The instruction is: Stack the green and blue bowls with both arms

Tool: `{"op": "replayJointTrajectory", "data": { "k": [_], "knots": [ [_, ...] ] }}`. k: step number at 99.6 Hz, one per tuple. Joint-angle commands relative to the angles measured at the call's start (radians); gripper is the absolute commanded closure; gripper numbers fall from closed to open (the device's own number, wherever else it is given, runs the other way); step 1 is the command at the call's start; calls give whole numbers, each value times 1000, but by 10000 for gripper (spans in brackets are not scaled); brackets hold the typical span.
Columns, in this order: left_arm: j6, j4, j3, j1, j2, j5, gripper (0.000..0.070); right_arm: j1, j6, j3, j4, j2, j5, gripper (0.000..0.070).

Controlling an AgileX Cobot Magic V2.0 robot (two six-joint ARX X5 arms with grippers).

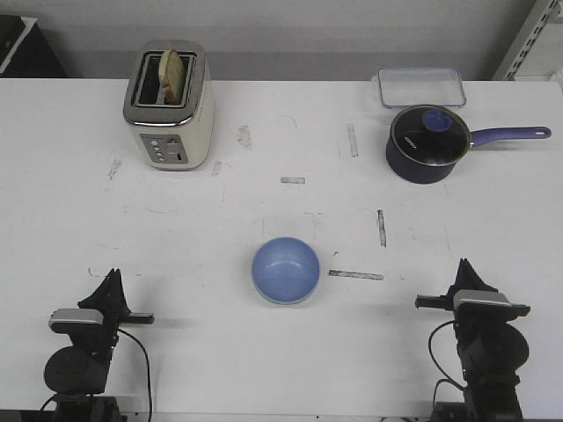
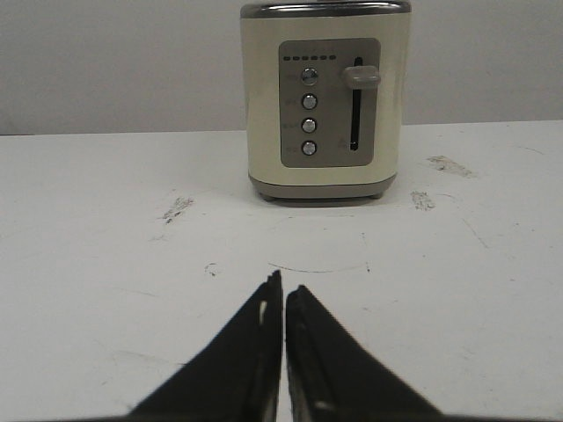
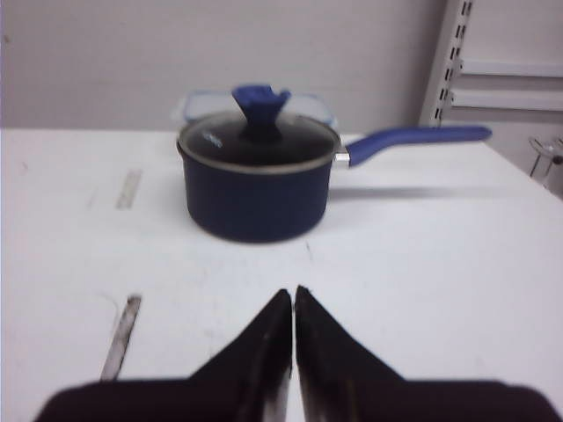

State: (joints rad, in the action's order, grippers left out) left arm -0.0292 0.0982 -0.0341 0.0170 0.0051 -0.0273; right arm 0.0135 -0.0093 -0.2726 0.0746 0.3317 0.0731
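Note:
A light periwinkle blue bowl (image 1: pixel 286 270) sits upright on the white table (image 1: pixel 176 229), near the front middle. No mint green bowl shows in any view. My left gripper (image 1: pixel 112 281) rests low at the front left, well to the left of the bowl; in the left wrist view (image 2: pixel 283 281) its jaws are closed together with nothing between them. My right gripper (image 1: pixel 464 270) is moving at the front right, well to the right of the bowl; in the right wrist view (image 3: pixel 293 292) its jaws are also closed and empty.
A cream toaster (image 1: pixel 169 107) with bread in it stands at the back left, straight ahead of the left gripper (image 2: pixel 325 97). A dark navy pot with lid and long handle (image 1: pixel 427 145) stands at the back right (image 3: pixel 257 180), with a clear container (image 1: pixel 421 86) behind it.

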Motion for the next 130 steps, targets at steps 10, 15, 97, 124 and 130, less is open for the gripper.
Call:
{"op": "replayJointTrajectory", "data": {
  "k": [10,15,97,124,130],
  "knots": [
    [-5,15,21,-1,-2,-2,699,0,21,132,-62,-112,-32,700],
    [-5,15,21,-1,-2,-2,699,0,21,169,-62,-157,-32,700],
    [-5,8,21,-1,-2,-2,699,-1,39,260,-38,-331,-28,700],
    [-5,8,21,-1,-2,-2,699,-1,39,260,-38,-331,-28,700],
    [-5,8,21,-1,-2,-2,699,-1,39,260,-38,-331,-28,700]
  ]
}}
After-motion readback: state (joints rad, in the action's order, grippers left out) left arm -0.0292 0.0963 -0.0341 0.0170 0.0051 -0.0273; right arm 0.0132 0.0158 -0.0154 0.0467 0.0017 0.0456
